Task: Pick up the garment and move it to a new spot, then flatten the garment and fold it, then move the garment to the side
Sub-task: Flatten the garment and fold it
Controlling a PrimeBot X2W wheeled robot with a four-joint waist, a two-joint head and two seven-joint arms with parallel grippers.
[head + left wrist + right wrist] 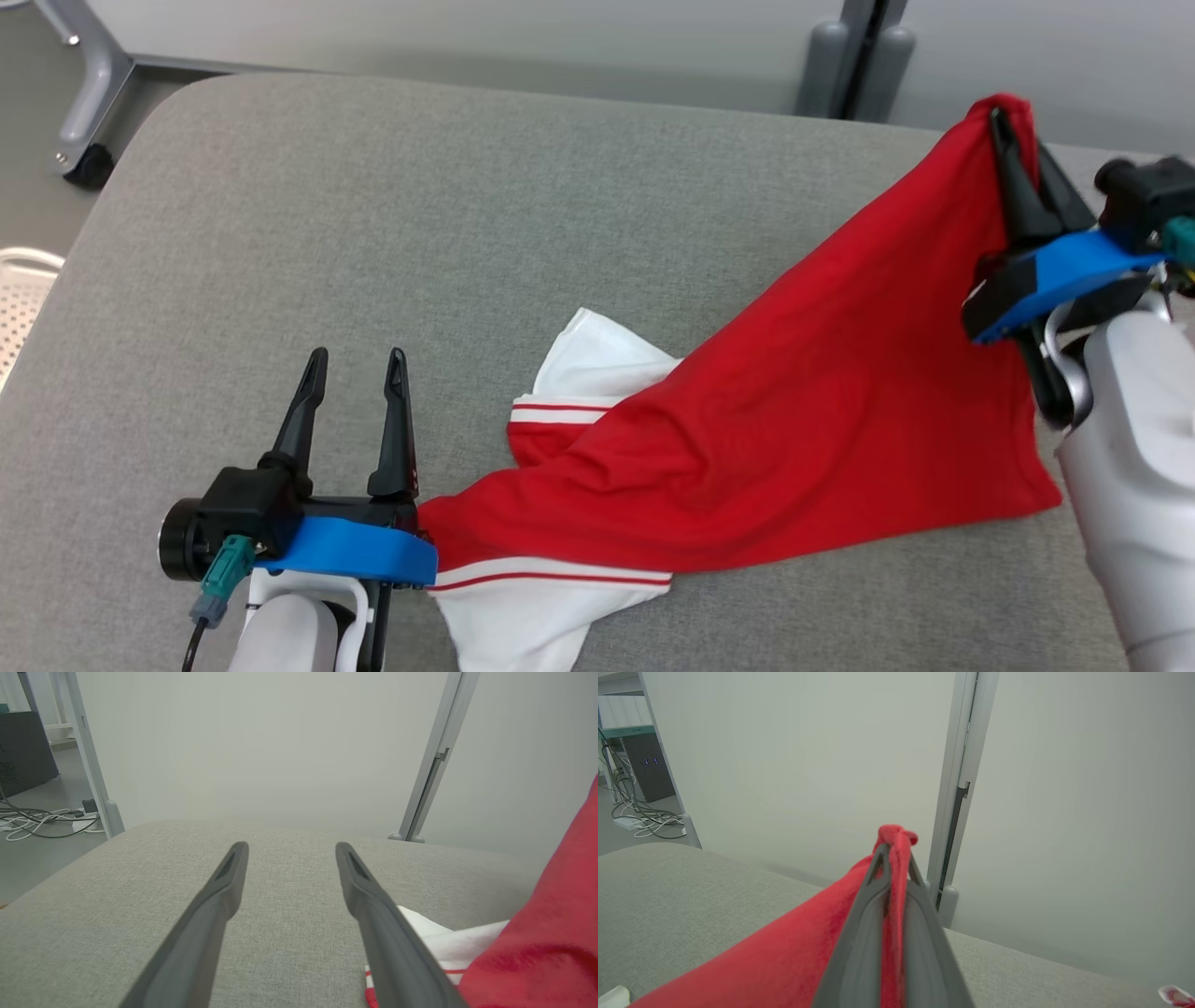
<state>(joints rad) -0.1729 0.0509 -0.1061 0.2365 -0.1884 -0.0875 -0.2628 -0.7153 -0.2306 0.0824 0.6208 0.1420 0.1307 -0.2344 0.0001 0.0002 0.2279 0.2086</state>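
The right gripper (1013,126) (896,851) has its two dark fingers pressed together on a bunched corner of the red garment (822,401) (784,961). A small knob of cloth pokes out past the fingertips. It holds that corner lifted above the far right part of the grey padded surface (373,233) (668,896).

From the pinch the red cloth slopes down in a broad, taut sheet toward the near edge of the surface. There the rest of the garment lies crumpled, just right of the left gripper. One white sleeve (597,359) with red stripe trim sticks out from under the red cloth on the far side. A second white part (532,616) with the same trim lies at the near edge of the surface.

The left gripper (358,359) (290,847) sits low over the near left part of the surface, its fingers spread wide with nothing between them, pointing toward the far edge. The garment's (551,933) red hem reaches the blue bracket (359,551) at this gripper's base; whether they touch, I cannot tell.

Beyond the far edge of the surface (289,952) stands a pale partition with a grey post (864,56). Off its far left corner are a metal leg (89,103) and cables (42,821) on the floor.
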